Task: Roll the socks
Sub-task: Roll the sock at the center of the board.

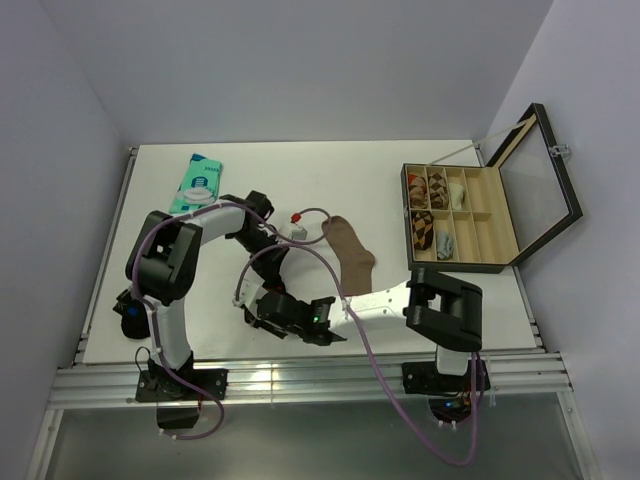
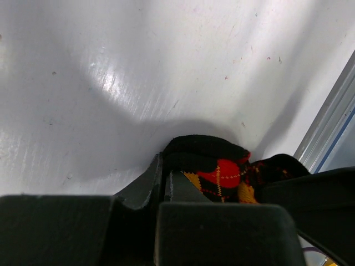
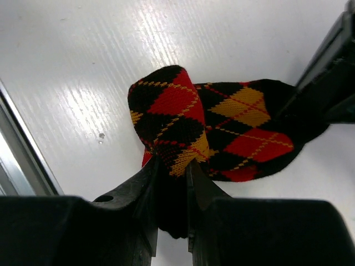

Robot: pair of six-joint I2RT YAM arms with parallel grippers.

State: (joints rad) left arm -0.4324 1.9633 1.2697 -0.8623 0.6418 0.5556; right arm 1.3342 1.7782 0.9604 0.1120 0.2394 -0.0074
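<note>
The black sock with red, orange and yellow argyle diamonds [image 3: 222, 127] lies on the white table, one end folded up into a loop. My right gripper [image 3: 172, 163] is shut on that folded end. My left gripper [image 2: 165, 166] is shut on the sock's black cuff [image 2: 205, 147]. In the top view both grippers meet low near the table's front, the left gripper [image 1: 252, 290] just above the right gripper [image 1: 265, 318], and they hide this sock. The tan-brown sock [image 1: 352, 256] lies flat to their right, free of both grippers.
A teal flat packet [image 1: 197, 183] lies at the back left. An open compartment box [image 1: 455, 218] holding rolled socks stands at the right, its lid [image 1: 535, 180] raised. The table's metal front rail [image 3: 22, 160] runs close beside the grippers.
</note>
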